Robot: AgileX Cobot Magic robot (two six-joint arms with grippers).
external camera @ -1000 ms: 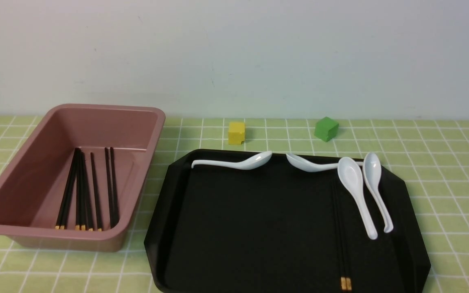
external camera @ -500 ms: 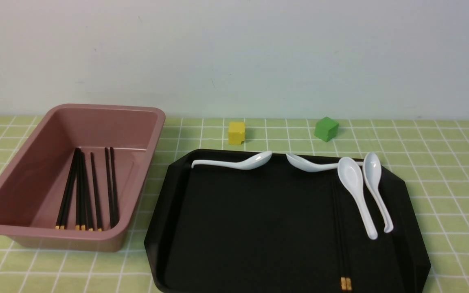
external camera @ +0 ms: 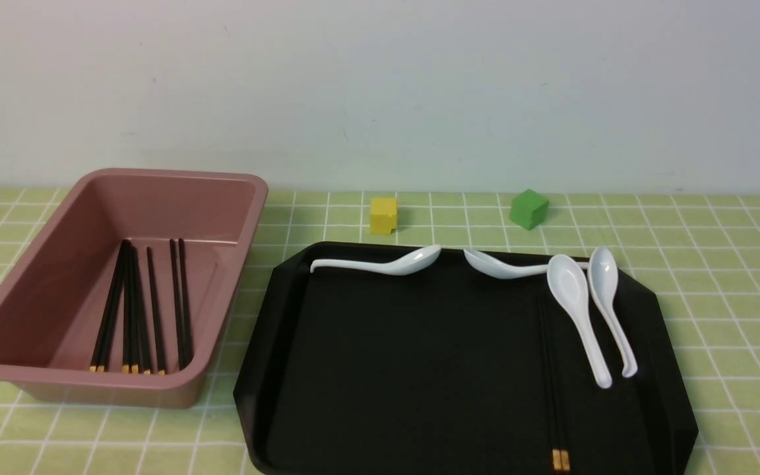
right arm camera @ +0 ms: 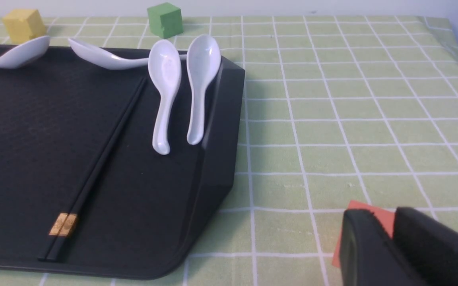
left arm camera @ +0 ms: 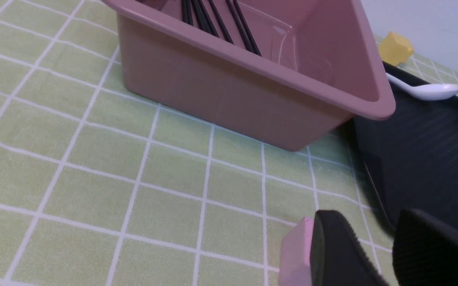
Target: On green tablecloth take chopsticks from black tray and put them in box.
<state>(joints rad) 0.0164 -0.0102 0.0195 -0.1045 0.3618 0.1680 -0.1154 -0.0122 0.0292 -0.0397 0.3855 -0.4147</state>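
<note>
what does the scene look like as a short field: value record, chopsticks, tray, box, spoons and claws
chopsticks in box: several, lying on the floor of the box
chopsticks on tray: one pair, side by side, gold tips toward the robot
black tray: on the green tablecloth, right of the box
white spoons: four, along the tray's far and right parts
left claw: low over the cloth, holding nothing
right claw: low over the cloth, holding nothing

Black chopsticks pair (external camera: 553, 382) lies on black tray (external camera: 301, 343), gold tips nearest camera. Others lie in pink box (external camera: 235, 224), left of tray on green tablecloth (external camera: 723, 277).
</note>
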